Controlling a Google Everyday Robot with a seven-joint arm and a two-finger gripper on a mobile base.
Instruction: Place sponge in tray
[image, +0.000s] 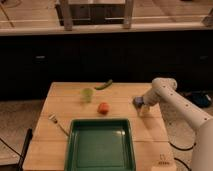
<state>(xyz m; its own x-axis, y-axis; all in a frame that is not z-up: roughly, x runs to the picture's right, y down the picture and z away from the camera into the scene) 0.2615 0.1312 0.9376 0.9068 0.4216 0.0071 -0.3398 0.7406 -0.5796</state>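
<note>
The blue sponge lies near the right edge of the wooden table, partly hidden by my gripper, which is down over it at the end of the white arm. The dark green tray sits at the front middle of the table, empty, to the lower left of the gripper.
A small green cup and a round orange-red fruit stand behind the tray. A green chili pepper lies at the back. A white fork lies left of the tray. Dark cabinets stand behind the table.
</note>
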